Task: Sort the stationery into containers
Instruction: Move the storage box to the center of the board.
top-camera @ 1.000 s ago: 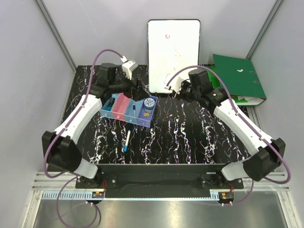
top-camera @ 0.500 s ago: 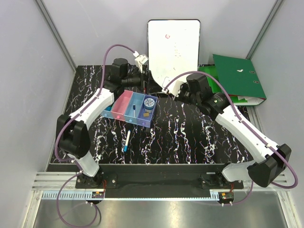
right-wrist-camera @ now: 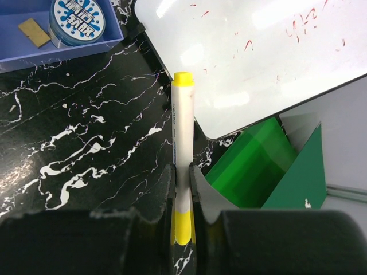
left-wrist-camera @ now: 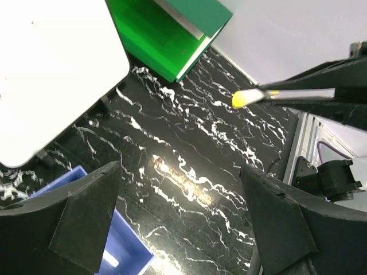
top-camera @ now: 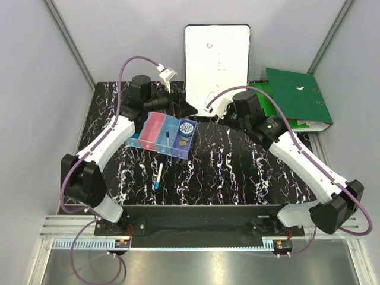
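Note:
My right gripper (right-wrist-camera: 182,177) is shut on a slim white pen with yellow ends (right-wrist-camera: 182,143) and holds it above the table by the white board; in the top view the pen (top-camera: 209,104) is to the right of the bins. My left gripper (left-wrist-camera: 183,223) is open and empty, and it faces the pen's yellow tip (left-wrist-camera: 243,98). In the top view it (top-camera: 183,108) hangs just behind the row of bins (top-camera: 151,132). The blue tape roll (top-camera: 187,127) and the tan block (top-camera: 183,142) lie in the purple-blue bin (right-wrist-camera: 57,54). A white pen with a blue end (top-camera: 158,176) lies on the table in front of the bins.
The large white board (top-camera: 217,62) leans at the back centre, close to both grippers. The green binder (top-camera: 297,98) lies at the back right. The left arm covers the leftmost bin. The table is black marble with white veins (top-camera: 237,172).
My left gripper has left the bins and swung back and right, toward the right gripper. My right gripper has stayed about where it was with the yellow-ended pen in it.

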Controlling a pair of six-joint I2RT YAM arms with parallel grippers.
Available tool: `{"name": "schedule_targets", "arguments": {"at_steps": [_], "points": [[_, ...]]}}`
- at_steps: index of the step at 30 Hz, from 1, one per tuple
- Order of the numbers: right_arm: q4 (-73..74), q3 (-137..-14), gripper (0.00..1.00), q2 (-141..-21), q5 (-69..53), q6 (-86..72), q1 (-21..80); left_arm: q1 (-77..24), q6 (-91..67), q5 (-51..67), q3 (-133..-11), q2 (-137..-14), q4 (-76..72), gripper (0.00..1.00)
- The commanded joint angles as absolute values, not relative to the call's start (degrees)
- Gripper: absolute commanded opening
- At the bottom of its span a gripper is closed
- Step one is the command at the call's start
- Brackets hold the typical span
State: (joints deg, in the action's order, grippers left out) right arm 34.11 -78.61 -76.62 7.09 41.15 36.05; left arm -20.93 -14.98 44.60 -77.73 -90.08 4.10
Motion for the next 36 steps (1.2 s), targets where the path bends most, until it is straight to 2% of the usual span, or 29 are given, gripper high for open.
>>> {"name": "schedule_targets", "arguments": {"at_steps": [1, 12, 15, 22, 26, 36], "points": [[31.47, -80.16, 0.00, -76.20, 9.84, 35.78, 36.65, -20.83, -18.45, 41.57, -74.80, -87.28, 0.26, 0.88], [31.03, -81.83, 0.00, -77.17, 10.11, 29.62, 36.65, -22.32, -24.18, 41.13, -75.32, -88.24, -3.69, 0.88], [31.03, -82.44, 0.00, -77.34, 10.46, 30.58, 36.65, -22.15, -18.67, 37.54, -77.25, -87.98, 2.26, 0.88], [30.24, -81.83, 0.00, -76.99, 11.25, 31.20, 36.65, -17.50, -3.27, 16.92, -78.04, -85.96, 18.60, 0.88], [29.53, -80.78, 0.00, -76.38, 11.42, 31.29, 36.65, -16.88, 8.58, 10.02, -77.97, -86.75, 23.73, 0.88], [28.83, -81.83, 0.00, -75.32, 13.01, 32.69, 36.65, -17.58, 10.81, 1.25, -79.63, -94.22, 31.37, 0.86]]}}
